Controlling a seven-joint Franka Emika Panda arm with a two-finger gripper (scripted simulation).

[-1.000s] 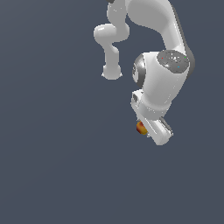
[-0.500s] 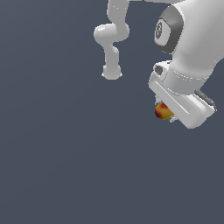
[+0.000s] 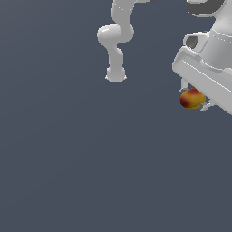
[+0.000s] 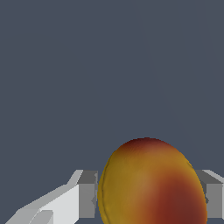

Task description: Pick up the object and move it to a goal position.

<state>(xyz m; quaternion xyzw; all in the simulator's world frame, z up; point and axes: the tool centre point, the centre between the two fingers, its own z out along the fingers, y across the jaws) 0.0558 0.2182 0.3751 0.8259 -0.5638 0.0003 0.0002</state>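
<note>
The object (image 3: 192, 98) is a small orange-yellow ball with red patches, hanging under the white hand at the exterior view's right. My gripper (image 3: 195, 100) is shut on it, its fingers mostly hidden behind the wide hand body. In the wrist view the object (image 4: 151, 183) fills the space between the two grey fingertips (image 4: 87, 194), which press on both of its sides. My gripper (image 4: 148, 194) holds it above the plain grey floor.
The arm's white base and lower links (image 3: 116, 41) stand at the back middle of the exterior view. A flat, dark grey floor (image 3: 90, 158) spreads around it. No goal marker shows.
My gripper has carried the object up and toward the exterior view's right, closer to the camera, so hand and fruit look larger. The grip has stayed shut.
</note>
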